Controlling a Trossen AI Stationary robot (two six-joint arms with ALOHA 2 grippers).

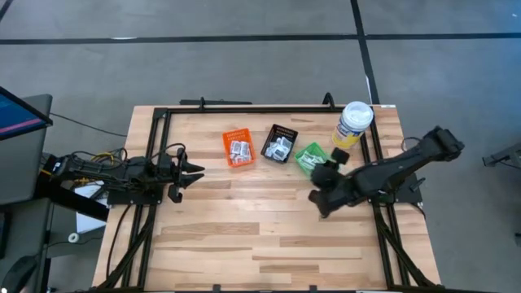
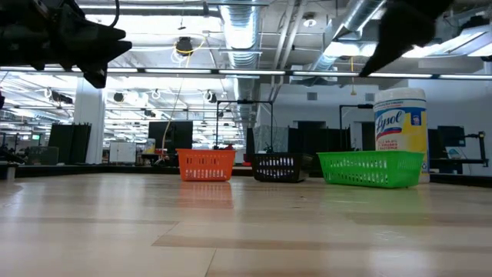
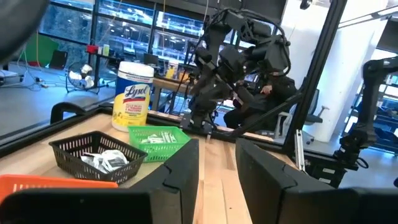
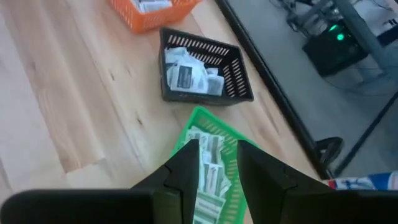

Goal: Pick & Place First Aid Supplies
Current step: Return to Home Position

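Observation:
The first aid supplies lie sorted in three small bins near the table's far edge. White packets fill the orange bin (image 1: 238,149) and the black bin (image 1: 281,144). Pale-green strips (image 4: 211,158) lie in the green bin (image 1: 308,159). My right gripper (image 1: 320,168) hovers open high above the green bin; in the right wrist view its fingers (image 4: 217,152) frame the strips with nothing between them. My left gripper (image 1: 195,172) waits open at the table's left side, raised off the wood, pointing toward the bins (image 3: 217,155).
A yellow white-lidded canister (image 1: 354,122) stands at the far right corner, right of the green bin. A black frame rail (image 1: 244,108) runs along the table's edges. Bare wood (image 1: 260,236) spreads across the near half.

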